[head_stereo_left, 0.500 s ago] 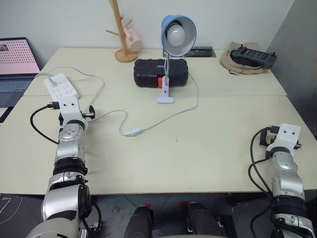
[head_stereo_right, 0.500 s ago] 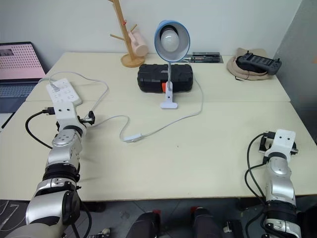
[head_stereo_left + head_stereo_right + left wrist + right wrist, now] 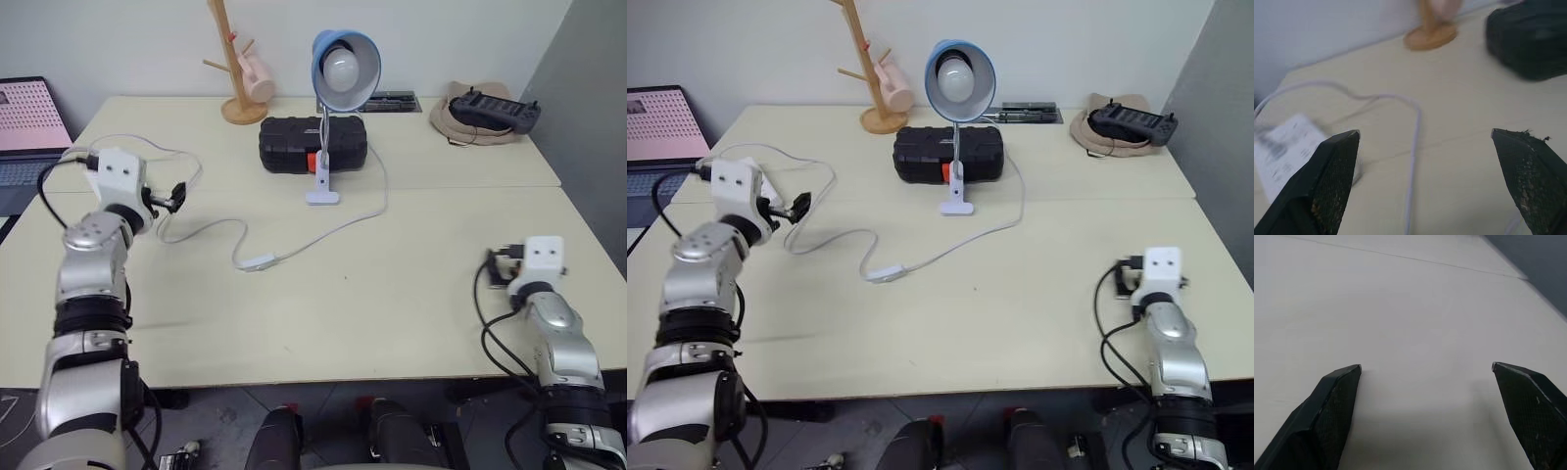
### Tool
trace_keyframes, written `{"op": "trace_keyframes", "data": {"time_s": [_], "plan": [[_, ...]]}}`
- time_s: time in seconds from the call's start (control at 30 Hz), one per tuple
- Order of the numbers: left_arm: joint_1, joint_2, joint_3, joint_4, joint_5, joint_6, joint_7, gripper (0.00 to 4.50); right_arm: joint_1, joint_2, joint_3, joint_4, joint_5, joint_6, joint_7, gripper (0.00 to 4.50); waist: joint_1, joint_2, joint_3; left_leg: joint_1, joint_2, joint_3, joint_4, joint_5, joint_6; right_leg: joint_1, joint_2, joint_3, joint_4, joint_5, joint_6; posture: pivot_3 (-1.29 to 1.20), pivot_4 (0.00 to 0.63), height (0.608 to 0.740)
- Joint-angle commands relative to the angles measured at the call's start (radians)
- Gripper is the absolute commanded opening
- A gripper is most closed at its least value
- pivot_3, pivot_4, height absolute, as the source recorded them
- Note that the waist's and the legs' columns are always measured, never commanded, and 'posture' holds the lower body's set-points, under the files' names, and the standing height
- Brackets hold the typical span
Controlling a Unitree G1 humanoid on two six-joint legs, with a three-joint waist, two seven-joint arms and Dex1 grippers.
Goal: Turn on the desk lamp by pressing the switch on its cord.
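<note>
A matt, smooth, cream laminate-like surface is being shown by the table. The desk lamp is being seen with a glossy light-blue shade of what looks like painted metal, a frosted white bulb, a thin shiny metal neck and a white plastic base. The cord and the switch are being presented as smooth pale plastic. Unpainted wood is being shown by the mug tree, and textured black plastic by the case. The fingers are being seen as black, with a fine woven, matt texture.
</note>
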State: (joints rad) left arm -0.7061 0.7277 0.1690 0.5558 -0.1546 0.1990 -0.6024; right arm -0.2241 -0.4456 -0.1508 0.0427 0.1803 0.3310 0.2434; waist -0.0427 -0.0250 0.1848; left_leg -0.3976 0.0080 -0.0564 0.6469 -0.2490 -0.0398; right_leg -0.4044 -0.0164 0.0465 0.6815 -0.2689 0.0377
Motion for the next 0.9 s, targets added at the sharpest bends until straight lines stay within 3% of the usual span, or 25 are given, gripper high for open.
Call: {"op": "trace_keyframes", "data": {"time_s": [0.03, 0.2, 0.3, 0.43, 0.6, 0.9], "plan": [[-0.025, 0.088, -0.043, -0.034, -0.018, 0.044, -0.209, 4.49, -0.058, -0.085, 0.042, -0.198, 0.133, 0.117, 0.229, 4.50, -0.004, 0.002, 0.001, 0.000, 0.000, 0.000, 0.001, 0.000, 0.000, 0.000, 0.000, 0.000, 0.000, 0.000, 0.000, 0.00, 0.150, 0.740], [0.010, 0.200, -0.117, -0.147, -0.072, 0.160, -0.524, 4.49, -0.074, -0.155, 0.088, -0.349, 0.269, 0.261, 0.397, 4.50, -0.008, 0.001, 0.001, -0.001, 0.002, -0.003, 0.000, 0.000, 0.000, 0.000, 0.002, -0.002, -0.001, 0.000, -0.001, 0.00, 0.150, 0.740], [0.064, 0.321, -0.207, -0.234, -0.080, 0.193, -0.786, 4.49, -0.053, -0.176, 0.147, -0.451, 0.337, 0.328, 0.474, 4.50, -0.011, 0.001, 0.001, -0.002, 0.002, -0.003, -0.001, 0.000, 0.000, -0.001, 0.002, -0.003, -0.001, -0.001, -0.001, 0.00, 0.150, 0.740], [0.051, 0.366, -0.259, -0.209, -0.042, 0.131, -0.890, 4.49, -0.047, -0.129, 0.216, -0.517, 0.346, 0.371, 0.442, 4.50, -0.009, 0.001, 0.001, -0.002, 0.003, -0.003, -0.001, 0.000, 0.000, -0.001, 0.003, -0.002, -0.001, -0.002, -0.002, 0.00, 0.150, 0.740], [-0.053, 0.312, -0.338, -0.065, 0.055, -0.054, -0.929, 4.49, -0.065, -0.066, 0.295, -0.537, 0.296, 0.381, 0.387, 4.50, 0.003, 0.001, 0.001, -0.002, 0.004, -0.003, 0.001, 0.000, 0.000, -0.001, 0.005, -0.002, -0.001, -0.005, 0.002, 0.00, 0.150, 0.740], [-0.195, 0.117, -0.430, 0.241, 0.177, -0.259, -0.932, 4.49, -0.052, -0.020, 0.308, -0.550, 0.255, 0.371, 0.322, 4.50, 0.011, 0.001, 0.001, -0.003, 0.004, -0.003, 0.001, 0.000, 0.000, -0.002, 0.005, -0.002, -0.001, -0.002, -0.002, 0.00, 0.150, 0.740]]}}
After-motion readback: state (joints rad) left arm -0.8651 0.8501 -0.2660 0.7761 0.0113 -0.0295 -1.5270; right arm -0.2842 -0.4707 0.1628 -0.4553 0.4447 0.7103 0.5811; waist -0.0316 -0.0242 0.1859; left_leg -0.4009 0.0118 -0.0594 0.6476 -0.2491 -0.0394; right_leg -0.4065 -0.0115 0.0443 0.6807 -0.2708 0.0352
